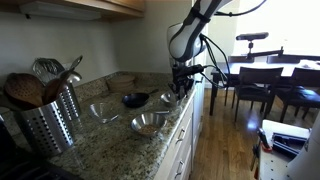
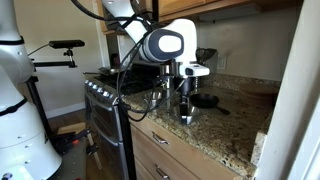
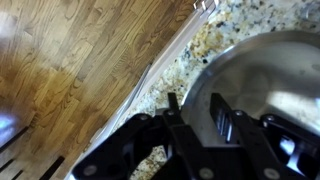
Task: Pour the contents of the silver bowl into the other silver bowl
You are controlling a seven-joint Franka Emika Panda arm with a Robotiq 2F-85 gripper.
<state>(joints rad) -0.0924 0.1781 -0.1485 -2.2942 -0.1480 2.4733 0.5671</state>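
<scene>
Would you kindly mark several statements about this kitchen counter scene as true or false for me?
1. The claw is at the rim of the silver bowl. True.
2. The dark bowl sits on the dining table. False: it sits on the granite counter.
3. The other silver bowl is stacked inside the dark bowl. False: it stands apart from it on the counter.
4. The utensil holder holds wooden spoons. True.
5. The floor is wood. True.
</scene>
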